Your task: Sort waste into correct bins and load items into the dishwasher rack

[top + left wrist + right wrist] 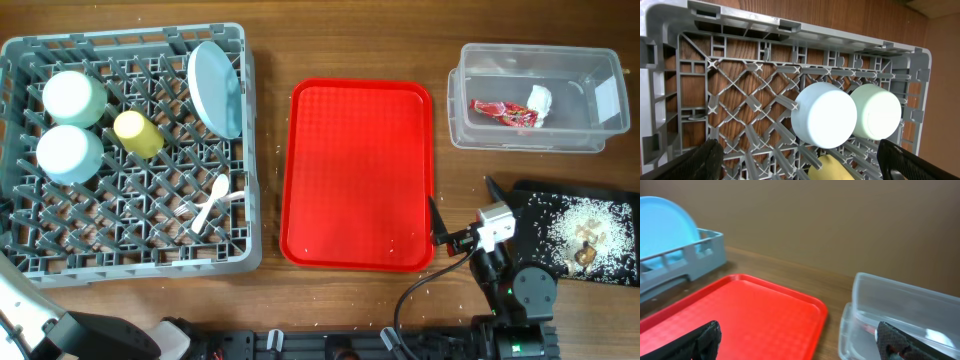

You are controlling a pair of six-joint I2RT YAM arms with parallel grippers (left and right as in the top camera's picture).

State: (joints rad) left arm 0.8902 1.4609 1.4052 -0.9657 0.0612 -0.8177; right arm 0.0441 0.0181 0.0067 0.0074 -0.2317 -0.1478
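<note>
Both spread and empty: your left pincer (805,167) hovers over the dishwasher rack (150,268), your right pincer (462,203) sits between the red tray (360,170) (nothing on it) and the black tray (620,272).

Red tray (360,175) w/ fine checked texture just left of right tool (465,205); beyond tool, clear tub (470,120) w/ white label (606,98) holds shiny red wrapper (503,113) & white napkin (540,100). Black tray (530,205) right of tool, speckled w/ white grains (565,220), brown/beige scraps (585,245). Far left, grey lattice rack (130,250): yellow cup (138,133), pale mint bowl (68,152), pale green dish (72,97), pale blue plate (215,88), white cutlery (210,205); surface (270,300) brown wood-grain.
</note>
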